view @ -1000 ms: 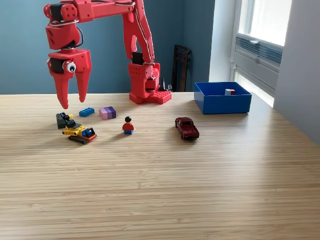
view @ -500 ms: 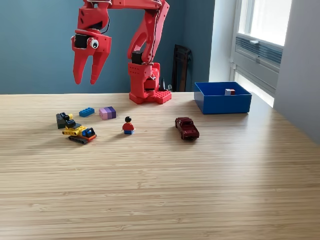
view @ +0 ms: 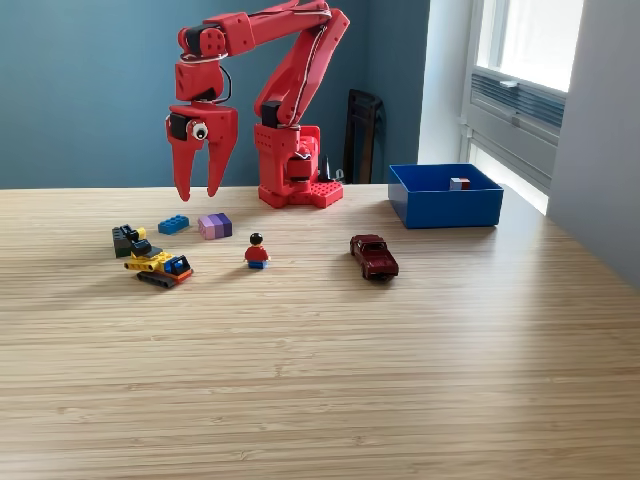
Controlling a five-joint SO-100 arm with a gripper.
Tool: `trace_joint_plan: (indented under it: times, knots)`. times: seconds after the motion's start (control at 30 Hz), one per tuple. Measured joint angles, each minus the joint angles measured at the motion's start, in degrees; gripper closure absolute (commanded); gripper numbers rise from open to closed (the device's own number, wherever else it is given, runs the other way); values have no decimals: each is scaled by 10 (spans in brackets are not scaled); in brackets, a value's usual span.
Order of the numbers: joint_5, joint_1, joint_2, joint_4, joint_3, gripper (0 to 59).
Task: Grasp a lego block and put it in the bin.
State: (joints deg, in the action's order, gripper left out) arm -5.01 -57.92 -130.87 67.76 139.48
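My red gripper (view: pixel 197 193) hangs open above the table, fingers pointing down, with nothing between them. Just below and slightly to its right in the exterior view lies a pink-and-purple lego block (view: pixel 215 226). A small blue lego block (view: pixel 173 224) lies left of that one. The bright blue bin (view: pixel 444 195) stands at the back right, with a small red-and-white block (view: pixel 459 183) inside it.
A dark lego piece (view: pixel 124 238) and a yellow lego vehicle (view: pixel 158 264) sit at the left. A small lego figure (view: pixel 257 251) stands mid-table and a dark red toy car (view: pixel 374 256) lies to its right. The arm's red base (view: pixel 293 170) stands at the back.
The gripper has swung from above the dark piece at the left toward the right and back, and now hangs lower over the pink-and-purple block. The objects on the table have not moved.
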Motion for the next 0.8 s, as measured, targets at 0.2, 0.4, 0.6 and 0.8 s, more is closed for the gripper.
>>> trace_joint_plan:
  times: [0.2, 0.4, 0.6, 0.8]
  knots:
    - [25, 4, 0, 0, 5, 316]
    - [70, 35, 0, 0, 5, 317]
    - [106, 67, 0, 0, 11, 310]
    - [131, 83, 0, -3, 11, 300]
